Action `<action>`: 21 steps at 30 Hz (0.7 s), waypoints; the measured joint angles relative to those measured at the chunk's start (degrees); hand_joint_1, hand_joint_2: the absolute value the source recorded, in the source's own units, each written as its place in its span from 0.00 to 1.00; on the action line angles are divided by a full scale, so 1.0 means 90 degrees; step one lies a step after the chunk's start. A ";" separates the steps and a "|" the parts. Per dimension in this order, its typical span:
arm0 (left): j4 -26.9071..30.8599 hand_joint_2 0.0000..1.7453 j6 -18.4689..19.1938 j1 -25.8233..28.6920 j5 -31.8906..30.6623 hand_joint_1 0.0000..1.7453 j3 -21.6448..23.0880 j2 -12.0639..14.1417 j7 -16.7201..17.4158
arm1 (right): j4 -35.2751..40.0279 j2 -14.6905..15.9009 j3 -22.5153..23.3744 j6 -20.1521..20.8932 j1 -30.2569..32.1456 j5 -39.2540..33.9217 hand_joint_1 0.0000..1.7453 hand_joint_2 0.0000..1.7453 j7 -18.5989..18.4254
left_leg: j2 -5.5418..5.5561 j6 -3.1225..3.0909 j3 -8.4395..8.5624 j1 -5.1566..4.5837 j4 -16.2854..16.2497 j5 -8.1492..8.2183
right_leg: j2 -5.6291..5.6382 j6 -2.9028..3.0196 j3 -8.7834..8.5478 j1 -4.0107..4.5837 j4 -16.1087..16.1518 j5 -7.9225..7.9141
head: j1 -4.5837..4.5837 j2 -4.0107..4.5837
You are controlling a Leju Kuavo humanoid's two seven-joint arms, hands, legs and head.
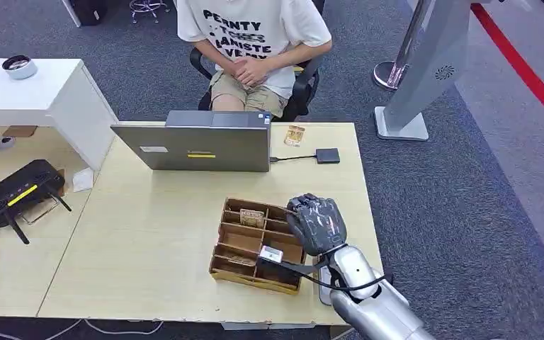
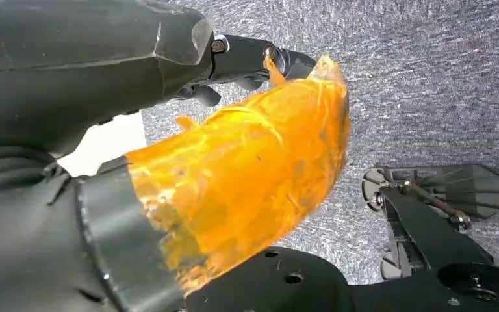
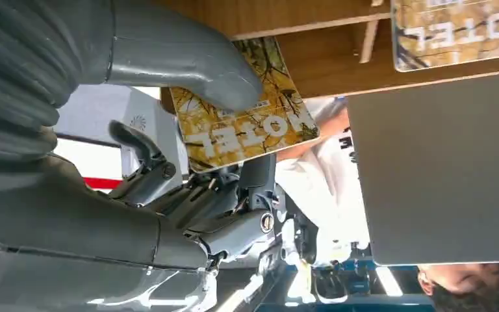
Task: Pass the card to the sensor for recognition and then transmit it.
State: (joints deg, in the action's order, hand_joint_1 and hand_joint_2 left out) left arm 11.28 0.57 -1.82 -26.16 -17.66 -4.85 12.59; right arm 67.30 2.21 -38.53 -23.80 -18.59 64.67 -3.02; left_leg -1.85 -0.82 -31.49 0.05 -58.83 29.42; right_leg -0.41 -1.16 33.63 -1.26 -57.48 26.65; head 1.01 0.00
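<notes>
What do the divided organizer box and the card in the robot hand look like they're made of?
Organizer box: probably unfinished thin wood or stiff cardboard, with matte brown slats. Card, held by the right robot hand: likely glossy plastic or coated cardstock, being thin, flat and printed.

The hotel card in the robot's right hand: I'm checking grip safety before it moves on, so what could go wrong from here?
1. The right hand seems to hold the hotel card mostly by a thumb pressed on one face, so it could slip or twist.
2. The hand hangs close above the wooden organizer, so the card or fingers might catch a divider.
3. The laptop stands between the organizer and the seated person, and a low pass across could hit its lid.
</notes>
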 joint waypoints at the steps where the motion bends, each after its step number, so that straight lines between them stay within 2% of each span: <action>1: 0.0000 0.00 0.0000 0.0000 0.0000 0.00 -0.0002 0.0000 0.0000 | -0.0002 0.0000 0.0000 0.0000 0.0000 0.0000 1.00 1.00 0.0000 | 0.0000 0.0000 0.0000 0.0000 0.0000 0.0000 | 0.0000 0.0000 0.0000 0.0000 0.0000 0.0000 | 0.0000 0.0000; 16: 0.0000 0.00 0.0000 0.0000 -0.0078 0.00 -0.0087 0.0000 0.0000 | 0.0012 -0.0024 0.0056 0.0078 0.0004 -0.0223 1.00 1.00 0.0078 | -0.0002 0.0000 0.0004 0.0000 0.0000 0.0000 | 0.0002 0.0000 -0.0003 0.0000 0.0000 -0.0001 | 0.0000 0.0000; 21: 0.0000 0.00 0.0000 0.0007 -0.0102 0.00 -0.0180 -0.0005 0.0000 | 0.0588 -0.0022 0.0087 -0.0029 0.0125 -0.0551 1.00 1.00 0.0270 | -0.0003 0.0000 0.0002 -0.0001 0.0000 -0.0001 | 0.0003 0.0001 -0.0001 0.0000 0.0000 -0.0002 | -0.0002 0.0000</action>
State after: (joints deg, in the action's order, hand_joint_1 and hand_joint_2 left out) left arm 11.28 0.57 -1.75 -27.08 -19.28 -4.90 12.59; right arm 72.59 2.01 -37.75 -24.07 -17.47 59.71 -0.59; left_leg -1.88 -0.83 -31.47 0.04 -58.83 29.42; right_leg -0.38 -1.15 33.63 -1.26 -57.48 26.63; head 0.98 0.00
